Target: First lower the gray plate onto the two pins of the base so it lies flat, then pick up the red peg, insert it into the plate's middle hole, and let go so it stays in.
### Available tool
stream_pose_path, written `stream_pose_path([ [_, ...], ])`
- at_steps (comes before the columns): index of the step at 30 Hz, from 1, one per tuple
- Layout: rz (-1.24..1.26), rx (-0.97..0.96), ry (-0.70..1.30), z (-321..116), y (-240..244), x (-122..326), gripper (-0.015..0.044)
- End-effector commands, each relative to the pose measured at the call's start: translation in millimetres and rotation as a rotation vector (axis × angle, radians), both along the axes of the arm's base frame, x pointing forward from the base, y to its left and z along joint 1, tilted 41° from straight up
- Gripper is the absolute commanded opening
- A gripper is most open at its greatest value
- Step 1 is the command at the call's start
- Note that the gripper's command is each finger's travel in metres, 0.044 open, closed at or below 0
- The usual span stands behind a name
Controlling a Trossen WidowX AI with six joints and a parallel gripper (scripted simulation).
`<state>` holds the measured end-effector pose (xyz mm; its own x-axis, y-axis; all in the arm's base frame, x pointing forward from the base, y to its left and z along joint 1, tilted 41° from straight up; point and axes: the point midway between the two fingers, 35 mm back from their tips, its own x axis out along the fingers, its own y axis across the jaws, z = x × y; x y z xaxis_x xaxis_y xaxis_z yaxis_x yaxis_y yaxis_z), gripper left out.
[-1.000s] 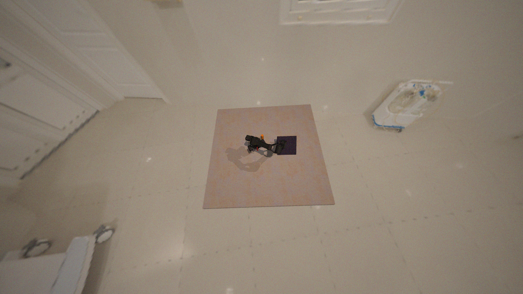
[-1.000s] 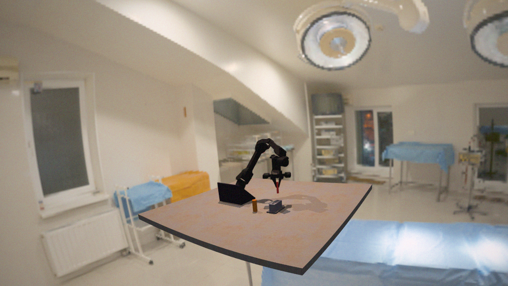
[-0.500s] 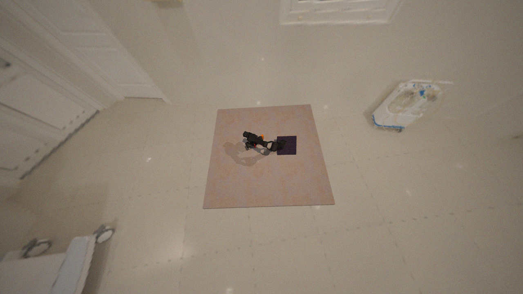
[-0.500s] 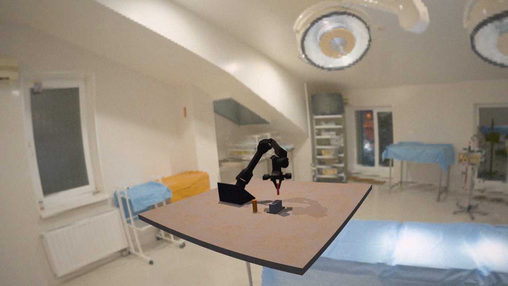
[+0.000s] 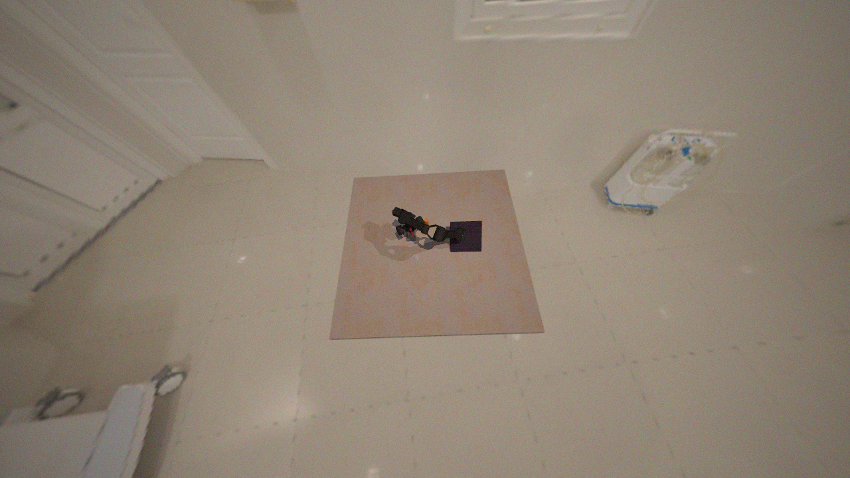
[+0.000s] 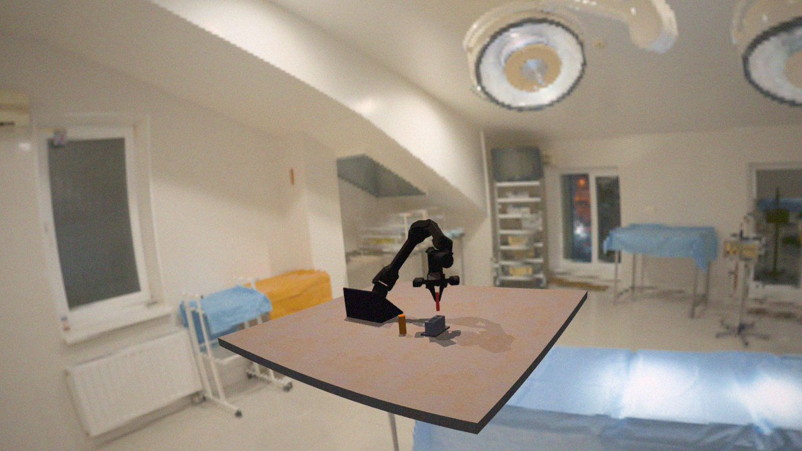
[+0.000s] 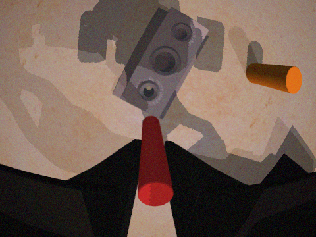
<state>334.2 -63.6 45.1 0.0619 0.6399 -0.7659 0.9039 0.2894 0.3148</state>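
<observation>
The gray plate is a block with three holes, seated on the base, whose thin edge shows beneath it. It looks level in the exterior view. A pale shape shows inside its near end hole; the middle hole is dark and empty. My gripper is shut on the red peg. The peg points down, clear above the plate. In the wrist view its lower end appears just short of the plate's near edge, not over the middle hole.
An upright orange cylinder stands on the table beside the plate, to the right in the wrist view. The arm's dark mount is behind it in the exterior view. Arm shadows cross the table and plate.
</observation>
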Motion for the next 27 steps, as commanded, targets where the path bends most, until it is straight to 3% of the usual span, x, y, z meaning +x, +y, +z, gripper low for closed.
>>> stream_pose_path([
  [1, 0.003, -0.003, -0.003, -8, -10, 5, 0.0],
  [14, 0.005, 0.001, -0.006, -35, -37, 14, 0.0],
  [27, 0.005, 0.001, -0.006, -35, -38, 14, 0.0],
])
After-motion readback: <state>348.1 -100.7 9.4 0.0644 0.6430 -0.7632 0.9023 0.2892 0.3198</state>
